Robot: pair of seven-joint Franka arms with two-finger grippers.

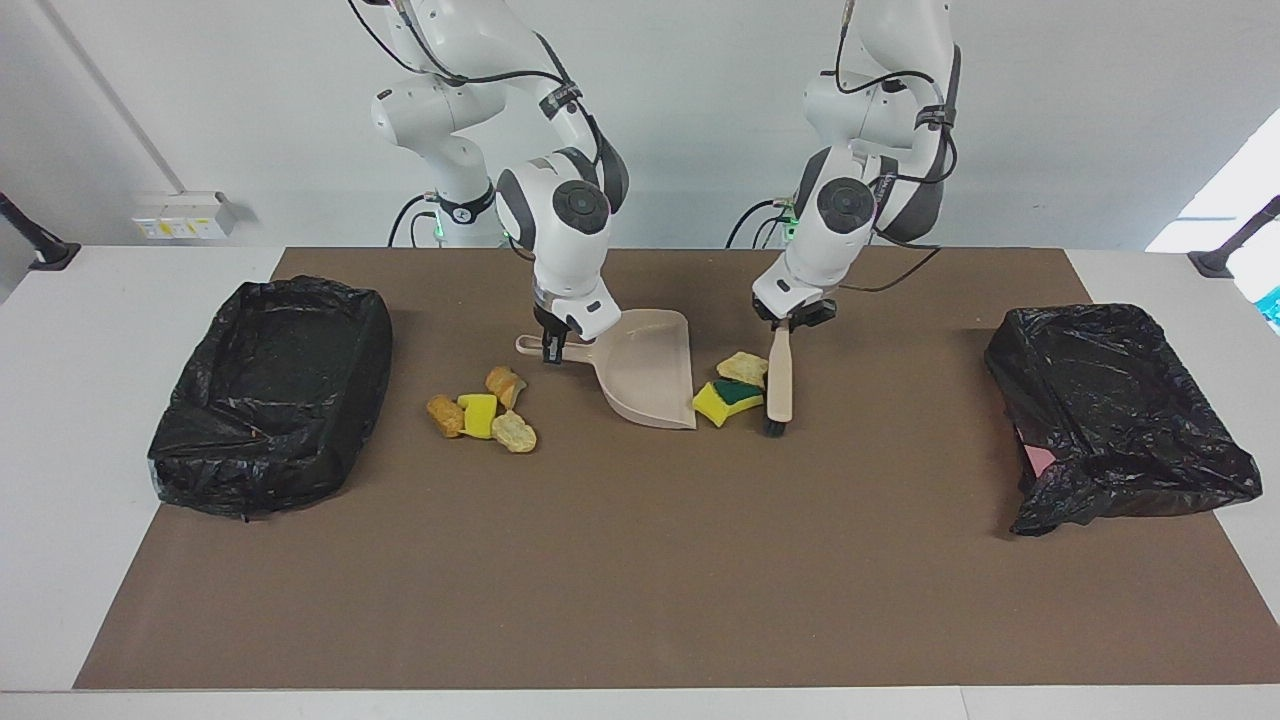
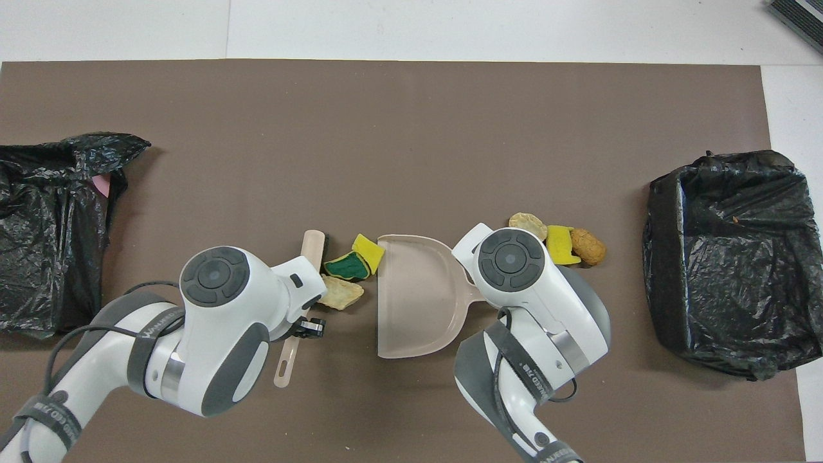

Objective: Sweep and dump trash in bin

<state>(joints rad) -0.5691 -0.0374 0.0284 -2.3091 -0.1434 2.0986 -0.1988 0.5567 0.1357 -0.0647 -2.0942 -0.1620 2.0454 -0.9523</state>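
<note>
Claws first: our left claw (image 1: pixel 792 322) is clamped on the handle of the hand brush (image 1: pixel 779 380), with the bristle end down on the mat just beside three scraps. Our right claw (image 1: pixel 553 348) is clamped on the handle of the dustpan (image 1: pixel 650 380), whose open mouth faces those scraps. We judge the pan is held low and steady as a backstop, lip to the mat, so the brush can push trash straight in; the brush stands on the side of the scraps away from the pan for that reason.

Moving outward, the yellow sponge piece (image 1: pixel 711 403) touches the pan's lip, the green-faced sponge (image 1: pixel 738 393) lies against it, and a tan bread lump (image 1: pixel 744 367) sits beside them, nearer to the robots. A second cluster (image 1: pixel 482 411), four pieces of yellow sponge and bread-like lumps, lies by the pan's handle end, toward the right arm's end of the desk, not yet swept. A black-lined bin (image 1: pixel 275 390) waits at that end, another bin (image 1: pixel 1110 415) at the left arm's end.

From overhead, the left wrist covers much of the brush handle and the right wrist hides the pan's handle and part of the second cluster. Whether the pan's lip truly touches the mat, we cannot tell. A pink patch shows at the edge of the bin at the left arm's end; we cannot make out what it is.
</note>
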